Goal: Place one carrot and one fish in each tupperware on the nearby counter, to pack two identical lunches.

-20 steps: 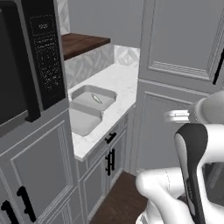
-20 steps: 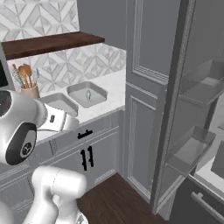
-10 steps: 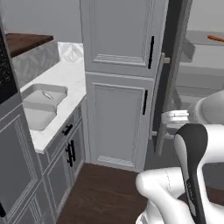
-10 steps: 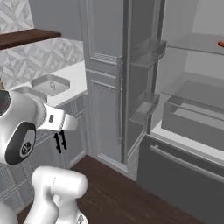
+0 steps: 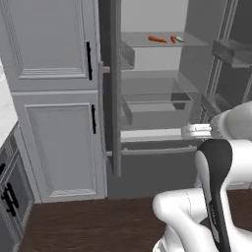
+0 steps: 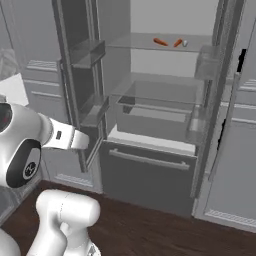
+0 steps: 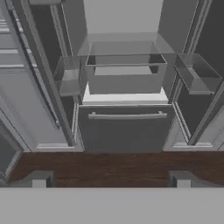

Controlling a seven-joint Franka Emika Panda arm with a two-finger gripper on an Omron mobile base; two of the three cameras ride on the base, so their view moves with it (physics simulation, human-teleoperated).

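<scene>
Now we face the open grey refrigerator (image 6: 150, 130), both doors swung wide, because the food we must pack sits inside it. At about nine o'clock in the left base view a sliver of the white marbled counter (image 5: 4, 115) shows beside the tall grey panelled cabinet (image 5: 54, 93); that is where we judge the tupperware waits. Moving right, on the clear glass top shelf (image 6: 150, 46) lie a slim orange carrot (image 6: 160, 42), then a second, shorter orange carrot (image 6: 178, 43), with a small pale silvery-green fish (image 6: 185, 43) just beside it at one o'clock. They rest high and toward the back, so the arm will need a long upward reach.

Our pincer (image 7: 111, 179) hangs low, aimed at the dark grey freezer drawer (image 7: 126, 129). Its two dark fingertips (image 7: 38, 179) stand well apart with nothing between them, ready for a first pick. No packing appears done yet.
</scene>
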